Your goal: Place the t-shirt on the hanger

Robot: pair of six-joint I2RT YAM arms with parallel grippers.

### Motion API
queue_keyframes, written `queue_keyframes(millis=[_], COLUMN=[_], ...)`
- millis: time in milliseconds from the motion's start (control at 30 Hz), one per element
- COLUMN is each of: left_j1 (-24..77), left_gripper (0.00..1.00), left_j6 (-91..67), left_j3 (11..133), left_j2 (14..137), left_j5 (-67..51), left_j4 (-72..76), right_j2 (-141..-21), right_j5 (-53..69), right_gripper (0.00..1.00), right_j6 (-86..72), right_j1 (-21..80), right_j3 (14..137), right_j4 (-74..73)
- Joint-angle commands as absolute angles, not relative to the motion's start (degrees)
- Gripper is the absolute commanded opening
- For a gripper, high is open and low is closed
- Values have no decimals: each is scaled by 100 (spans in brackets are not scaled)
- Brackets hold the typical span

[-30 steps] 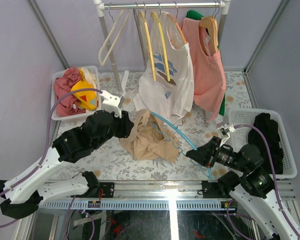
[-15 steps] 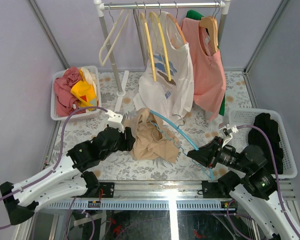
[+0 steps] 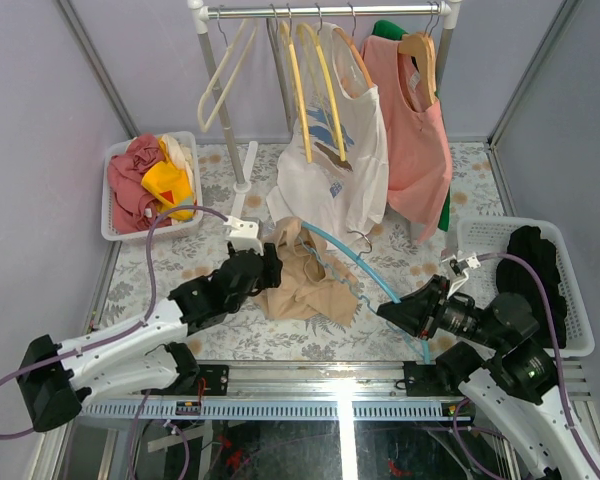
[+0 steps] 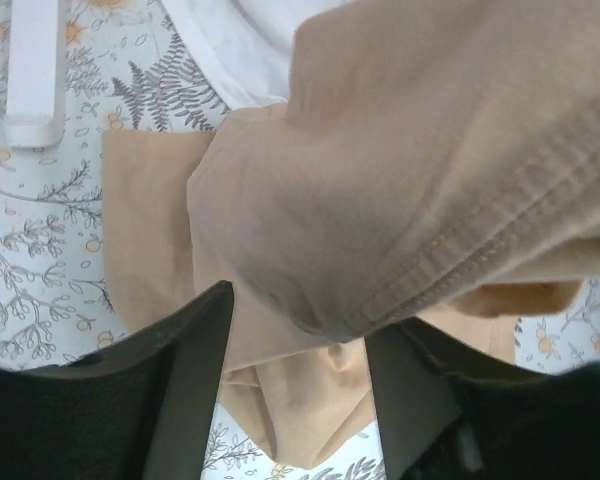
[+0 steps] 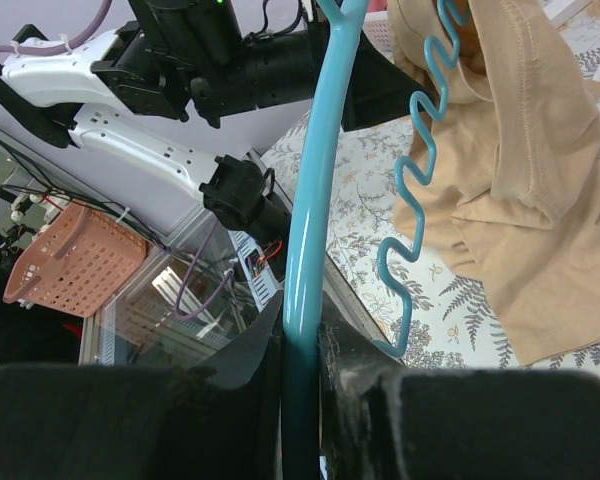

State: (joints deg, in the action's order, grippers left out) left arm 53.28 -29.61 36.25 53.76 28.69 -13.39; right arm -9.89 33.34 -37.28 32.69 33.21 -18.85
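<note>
- At the near right, the thin light-blue plastic hanger [image 5: 310, 200] is clamped by one arm in the right gripper [image 5: 300, 332].
- In mid-table, the tan soft t-shirt [image 3: 302, 282] is bunched around the hanger's far end. The left gripper [image 4: 298, 330] is held at it with jaws apart about a loose fold, nothing pinched.
- The fabric is best gripped near an opening and drawn over the hanger's shoulder, with the hanger kept steady.
- A floral-patterned table [image 3: 210, 335] lies beneath, with a metal garment rail [image 3: 320, 12] at the far side.

Soft, even light leaves faint shadows on my worktop [image 3: 280, 338]; the t-shirt [image 4: 430, 150] by my left wrist looks blurred.
</note>
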Motion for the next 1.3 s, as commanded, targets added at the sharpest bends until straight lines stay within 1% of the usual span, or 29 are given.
queue_keyframes(millis=[0,67,100,233,367,500,800,1000,1133,1267], left_j1=[5353,5355,5353,5353,5353,5370,5403,5403,5404,5395], left_gripper=[46,25,19,0,0,0,0,0,0,1], left_j6=[-3092,-3190,-3221,-3232,-3036,-2721,-1960,-1633,-1494,-1398], left_j3=[3769,3939,4006,4380,5016,5829,8688,10786,12044,13078], left_j2=[5558,5503,5457,5274,5307,5439,6639,7484,7804,8005], left_j5=[3699,3972,4022,4167,4079,3718,2894,2344,2011,1770], left_j4=[-1046,-1337,-1445,-1920,-2393,-2767,-4229,-5333,-5855,-6360], right_j2=[-862,-861,-861,-833,-698,-523,-224,-4,0,0], right_j5=[3244,3256,3252,3193,3149,3236,3787,4277,4271,4094], right_gripper=[0,0,0,0,0,0,0,0,0,0], right_j6=[-3582,-3559,-3539,-3385,-3317,-3421,-3596,-4087,-4179,-3948], right_j1=[3279,3281,3280,3281,3280,3282,3278,3279,3282,3280], right_j3=[3613,3623,3626,3734,3739,3630,3884,3879,4113,4687], right_j4=[-1584,-1614,-1640,-1857,-1958,-1839,-1696,-764,-460,-668])
